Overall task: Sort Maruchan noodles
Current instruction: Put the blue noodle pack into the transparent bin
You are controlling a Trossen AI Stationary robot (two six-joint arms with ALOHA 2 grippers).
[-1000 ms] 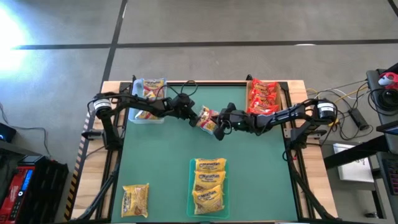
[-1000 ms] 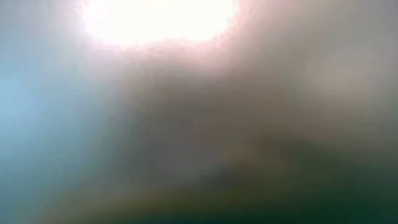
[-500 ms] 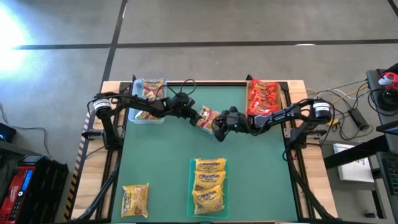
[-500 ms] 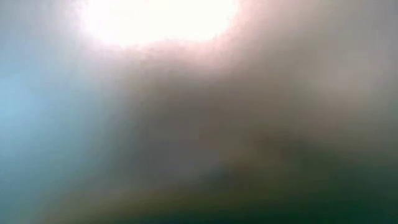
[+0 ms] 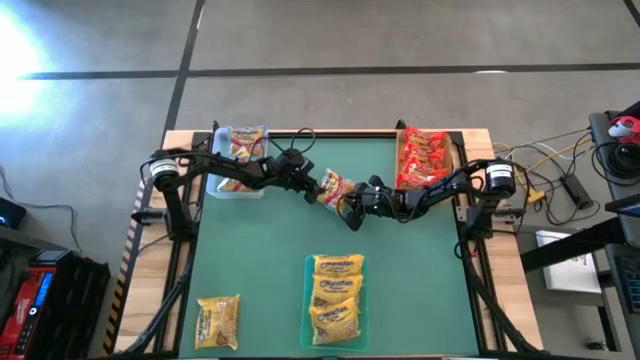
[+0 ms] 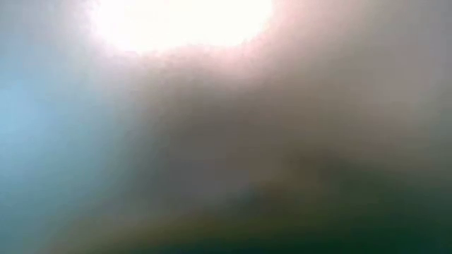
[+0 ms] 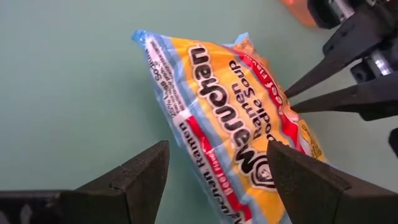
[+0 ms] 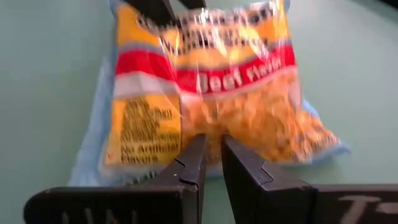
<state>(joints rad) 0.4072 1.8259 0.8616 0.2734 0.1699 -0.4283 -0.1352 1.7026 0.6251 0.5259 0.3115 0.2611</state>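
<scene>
The right gripper (image 5: 352, 207) has moved down over the last second, its fingers (image 8: 193, 163) nearly closed on the edge of the Maruchan beef ramen packet (image 5: 334, 188). The packet sits mid-bench, toward the far side, between both arms. The left gripper (image 5: 316, 187) stays spread wide around it. This looks like a handover, probably toward the blue tray.

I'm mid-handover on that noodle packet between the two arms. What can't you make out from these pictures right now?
- Low view: wholly blurred by glare; nothing on the table shows.
- Right gripper on the packet: nearly closed at its edge, but whether it pinches the wrapper is hidden.
- Left gripper: the packet's near end runs off the picture's edge.
- High view: tray labels too small.
</scene>
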